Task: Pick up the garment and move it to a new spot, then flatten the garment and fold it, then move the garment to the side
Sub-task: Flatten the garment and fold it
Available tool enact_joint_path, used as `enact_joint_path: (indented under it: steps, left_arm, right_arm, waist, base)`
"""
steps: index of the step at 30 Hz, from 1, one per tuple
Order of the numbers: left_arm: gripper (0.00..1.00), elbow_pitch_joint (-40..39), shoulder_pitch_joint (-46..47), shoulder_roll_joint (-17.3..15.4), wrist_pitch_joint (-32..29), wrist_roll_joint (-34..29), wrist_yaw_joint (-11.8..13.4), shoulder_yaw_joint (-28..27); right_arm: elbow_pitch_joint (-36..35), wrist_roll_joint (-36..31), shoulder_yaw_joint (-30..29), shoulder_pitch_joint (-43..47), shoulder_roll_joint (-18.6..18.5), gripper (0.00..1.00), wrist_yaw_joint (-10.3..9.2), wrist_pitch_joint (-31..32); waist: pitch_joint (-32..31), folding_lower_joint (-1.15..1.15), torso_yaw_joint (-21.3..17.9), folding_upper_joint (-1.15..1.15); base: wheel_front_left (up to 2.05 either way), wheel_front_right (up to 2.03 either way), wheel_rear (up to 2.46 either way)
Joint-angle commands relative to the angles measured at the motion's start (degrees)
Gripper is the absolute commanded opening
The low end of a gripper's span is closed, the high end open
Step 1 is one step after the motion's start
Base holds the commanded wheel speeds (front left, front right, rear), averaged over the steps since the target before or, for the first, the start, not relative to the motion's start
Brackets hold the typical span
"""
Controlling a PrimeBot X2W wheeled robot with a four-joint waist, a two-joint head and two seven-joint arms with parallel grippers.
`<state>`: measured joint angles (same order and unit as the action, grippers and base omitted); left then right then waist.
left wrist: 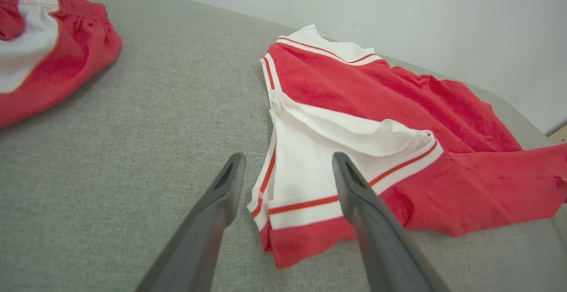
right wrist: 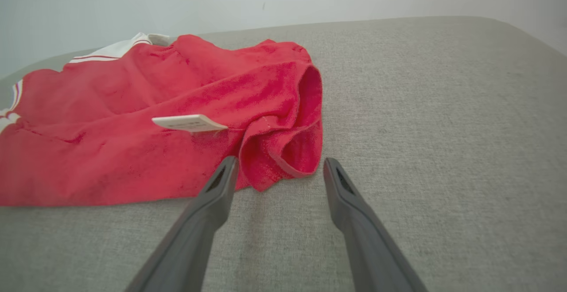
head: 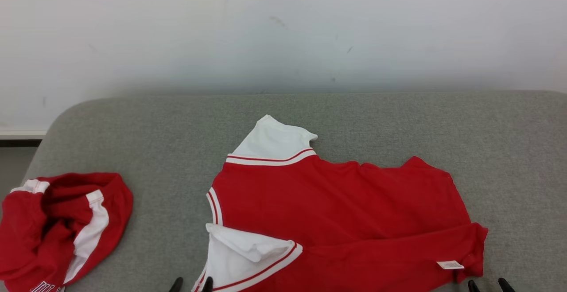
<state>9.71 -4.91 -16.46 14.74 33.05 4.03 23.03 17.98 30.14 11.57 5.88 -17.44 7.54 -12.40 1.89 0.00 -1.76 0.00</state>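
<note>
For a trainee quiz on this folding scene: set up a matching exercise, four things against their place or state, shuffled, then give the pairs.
Things
1. spread garment
2. bunched garment
3. white label
4. left tool

Place or state
A. crumpled at the grey surface's left edge
B. open, at the white sleeve
C. far right, on the spread garment
D. laid out in the middle

Pairs: 1-D, 2-A, 3-C, 4-B

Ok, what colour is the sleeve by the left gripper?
Sleeve: white, red stripe; best in left wrist view.
</note>
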Motion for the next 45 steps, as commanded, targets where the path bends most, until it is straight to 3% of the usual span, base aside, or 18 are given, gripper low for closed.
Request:
enact_joint_path:
  steps: [1,8,17,26,27,29,30,31,32,34,35,45]
  left_arm:
    - [1.0,0.6,0.6,0.1,-0.4,-0.4,-0.2,0.3]
    - [1.0,3.6,2.7,0.0,-4.8,-0.4,-1.5,2.8]
    - [1.0,5.4,4.3,-0.4,-10.3,0.5,-0.5,4.0]
    - [1.0,6.4,6.5,-0.5,-12.3,1.1,0.4,3.7]
    - [0.91,6.3,6.5,-0.5,-12.4,1.2,0.4,3.8]
    - [0.59,6.2,6.5,-0.6,-12.5,1.3,0.4,3.9]
    - [0.44,6.2,6.5,-0.6,-12.6,1.4,0.4,4.0]
    - [0.17,6.1,6.5,-0.6,-12.7,1.5,0.3,4.0]
    - [0.0,6.1,6.5,-0.6,-12.8,1.6,0.3,4.1]
    - [0.0,6.0,6.5,-0.6,-13.0,1.8,0.1,4.2]
    - [0.0,6.0,6.5,-0.6,-13.1,1.8,0.1,4.2]
    - [0.0,4.7,6.7,-2.3,-13.4,2.3,-0.2,3.7]
  right_arm:
    - [0.9,-0.9,0.4,-0.8,0.0,1.0,-0.12,0.3]
    - [7.6,-5.7,0.7,-4.9,0.5,1.0,-0.12,1.1]
    - [10.5,-9.3,2.2,-8.2,1.9,1.0,-0.12,0.8]
    - [13.1,-15.5,-1.5,-10.6,3.3,1.0,-0.12,-1.0]
    - [13.3,-16.3,-2.3,-10.7,3.6,1.0,-0.12,-1.2]
    - [13.6,-17.7,-3.0,-10.6,4.5,1.0,-0.12,-1.2]
    - [13.7,-18.2,-3.3,-10.6,4.6,0.96,-0.12,-1.3]
    - [13.8,-18.6,-3.3,-10.5,4.7,0.67,-0.12,-1.2]
    - [14.0,-19.0,-3.2,-10.5,4.9,0.55,-0.12,-1.1]
    - [14.0,-19.1,-2.9,-10.7,5.4,0.33,-0.12,-1.1]
    - [14.1,-19.1,-2.6,-10.8,5.5,0.02,-0.12,-1.0]
    - [12.9,-17.7,-4.4,-10.5,4.8,0.0,-0.12,-0.4]
  waist:
    - [0.1,0.0,0.4,0.0]
    - [0.9,0.0,1.7,0.0]
    - [2.6,0.0,1.8,0.0]
    - [3.3,0.0,1.1,0.0]
    - [3.3,0.0,1.0,0.0]
    - [3.2,0.0,0.8,0.0]
    - [3.2,0.0,0.8,0.0]
    - [3.2,0.0,0.7,0.0]
    - [3.1,0.0,0.7,0.0]
    - [3.1,0.0,0.6,0.0]
    - [3.0,0.0,0.6,0.0]
    - [2.9,0.0,0.8,0.0]
  base:
    - [0.0,0.0,0.0]
    - [0.0,0.0,0.0]
    - [0.0,0.0,0.0]
    - [0.0,0.0,0.0]
    - [0.0,0.0,0.0]
    - [0.0,0.0,0.0]
    - [0.0,0.0,0.0]
    - [0.0,0.0,0.0]
    - [0.0,0.0,0.0]
    - [0.0,0.0,0.0]
    - [0.0,0.0,0.0]
    - [0.0,0.0,0.0]
